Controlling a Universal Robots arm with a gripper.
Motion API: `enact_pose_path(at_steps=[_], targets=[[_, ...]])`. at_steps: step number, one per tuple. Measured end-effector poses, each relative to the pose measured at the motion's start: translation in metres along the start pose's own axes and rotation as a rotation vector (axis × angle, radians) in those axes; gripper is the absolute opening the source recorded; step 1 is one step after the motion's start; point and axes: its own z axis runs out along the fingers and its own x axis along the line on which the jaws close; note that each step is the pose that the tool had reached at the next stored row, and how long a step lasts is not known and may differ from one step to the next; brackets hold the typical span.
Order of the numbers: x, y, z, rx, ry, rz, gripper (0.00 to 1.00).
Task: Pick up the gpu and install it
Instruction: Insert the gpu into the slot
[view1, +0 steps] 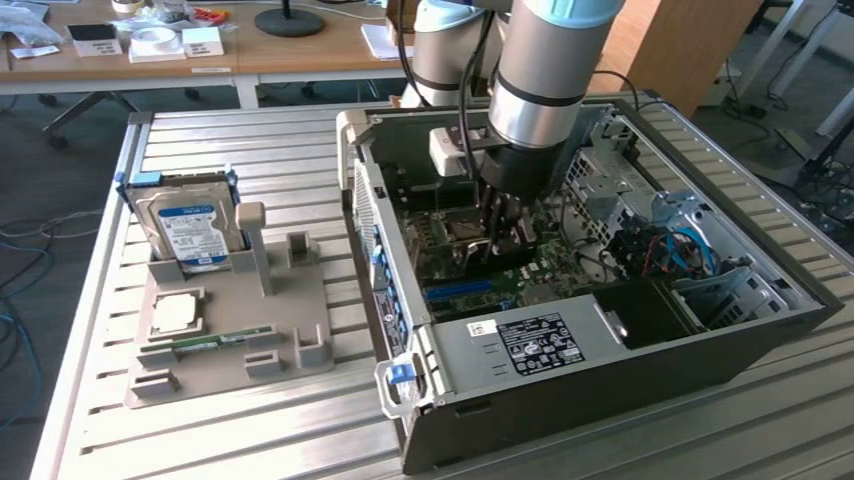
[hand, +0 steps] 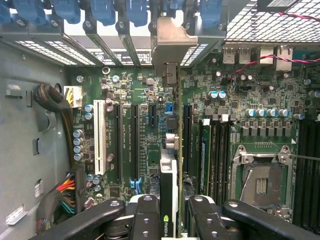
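The gpu (hand: 168, 172) shows edge-on in the wrist view, a thin strip whose near end is cut off between the fingers (hand: 145, 215) of the gripper (hand: 170, 222), which are clamped on it from both flanks. Its silvery bracket (hand: 172, 42) reaches the slotted rear wall of the computer case (view1: 601, 350). Whether its lower edge sits in a motherboard (hand: 140, 100) slot is hard to tell; it seems to stand just over one. In the exterior view the gripper stands inside the case at the frame's centre, with the card largely hidden behind it. A hard drive (view1: 187, 225) stands in a grey holder (view1: 227, 350) at the exterior view's left.
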Motion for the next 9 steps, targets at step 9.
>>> enact_pose_path(at_steps=[9], targets=[[0.0000, 0.0007, 0.0017, 0.0001, 0.0001, 0.000, 0.27]])
